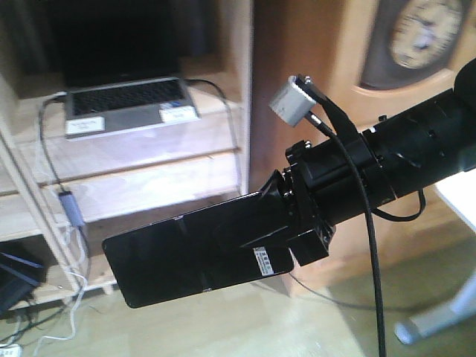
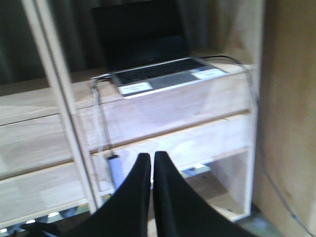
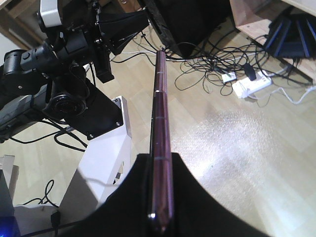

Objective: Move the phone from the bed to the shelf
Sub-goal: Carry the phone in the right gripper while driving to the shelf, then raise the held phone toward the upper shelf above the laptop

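1. Held in the air in front of the shelf (image 1: 149, 175), above a pale, shiny floor: the phone (image 1: 163, 264), a thin rectangular slab of glossy black with rounded corners and a faint crease across its middle.
2. From the right wrist view, seen edge-on as a narrow pinkish-silver metallic strip, straight and smooth.
3. Near the gripped end of the slab, a small white sticker (image 1: 271, 262) with dark print too small to read.
4. Right gripper (image 1: 238, 234), matte black: clamped onto one end of the phone, one finger lying flat across the top face, most of the slab jutting past the fingertips toward the shelf.
5. Left gripper (image 2: 152, 163): two smooth black tapered fingers pressed almost together, only a thin slit showing, nothing between them.
6. Shelf of thick, pale natural-wood boards with soft grain and open compartments, none of them touched by the phone as far as can be seen.
7. On an upper board, above and behind the phone, an open silver laptop (image 1: 126, 104) with a black screen; two white labels on its palm rest, blurred and unreadable.
8. A thin grey cable (image 1: 46, 156) hanging from the laptop's side down the shelf front.
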Robot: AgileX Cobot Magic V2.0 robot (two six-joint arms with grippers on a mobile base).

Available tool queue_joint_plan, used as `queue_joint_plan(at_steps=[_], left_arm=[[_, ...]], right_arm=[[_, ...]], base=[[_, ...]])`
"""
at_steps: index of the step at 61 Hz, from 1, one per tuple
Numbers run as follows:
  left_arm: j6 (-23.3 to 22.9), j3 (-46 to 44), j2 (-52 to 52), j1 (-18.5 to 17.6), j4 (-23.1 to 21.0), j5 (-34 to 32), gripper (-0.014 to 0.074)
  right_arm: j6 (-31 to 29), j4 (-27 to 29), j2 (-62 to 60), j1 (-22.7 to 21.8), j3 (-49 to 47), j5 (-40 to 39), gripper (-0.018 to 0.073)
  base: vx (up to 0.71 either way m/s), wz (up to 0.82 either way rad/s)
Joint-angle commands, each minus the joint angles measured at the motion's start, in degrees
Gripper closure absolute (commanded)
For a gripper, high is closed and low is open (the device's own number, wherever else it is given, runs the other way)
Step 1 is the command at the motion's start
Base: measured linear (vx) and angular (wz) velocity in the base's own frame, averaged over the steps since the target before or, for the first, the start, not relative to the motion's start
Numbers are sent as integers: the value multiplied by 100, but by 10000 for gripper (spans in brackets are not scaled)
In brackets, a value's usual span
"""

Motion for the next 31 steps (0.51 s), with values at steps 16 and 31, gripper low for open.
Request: queue_joint_plan(at_steps=[16,31], left_arm=[[-22,-146,-62,-12,-26,-420,596],[-22,-146,-62,-12,-26,-420,596]], right_arm=[[-42,474,-207,4,-140,389,560],[-42,474,-207,4,-140,389,560]], base=[[39,38],[37,20]])
